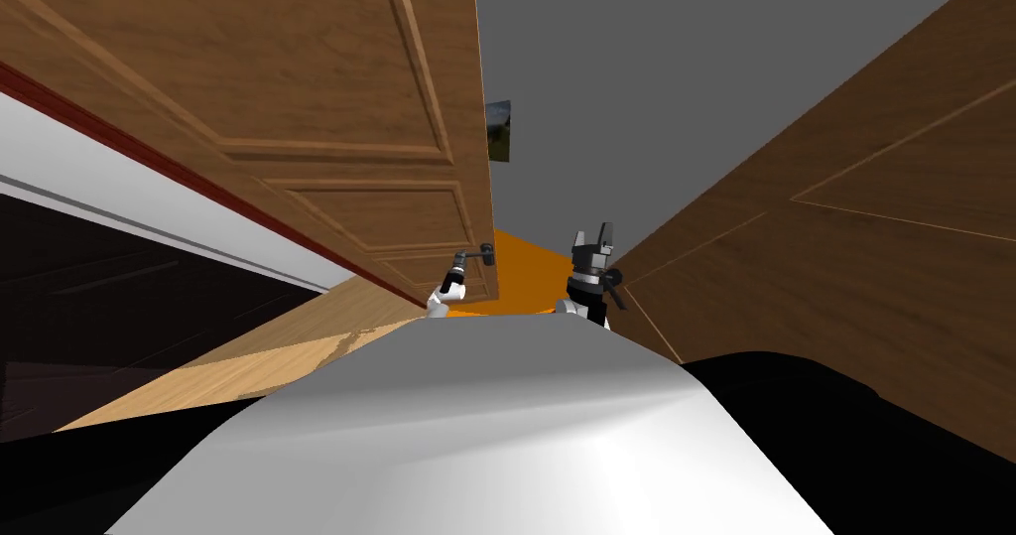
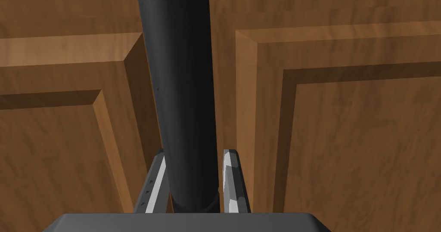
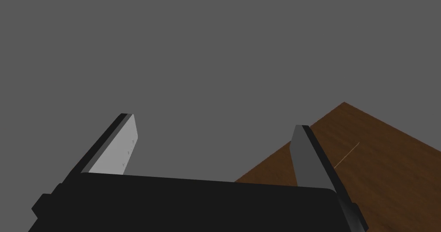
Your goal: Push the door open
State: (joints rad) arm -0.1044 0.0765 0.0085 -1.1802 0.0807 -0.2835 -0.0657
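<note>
Door: the panelled wooden door stands on the robot's left, with orange floor showing past its free edge. It looks only partly open, so a weak shove may stall.
Side wall: the brown panelling runs close on the right, and driving forward could scrape it.
Right hand: fingers spread, holding nothing, raised near that panelling and likely the first thing to clip it.
Left hand: open round the handle. As the door swings, the wrist could get twisted.
Handle: a smooth dark bar, so the fingers could slide along it.
</note>
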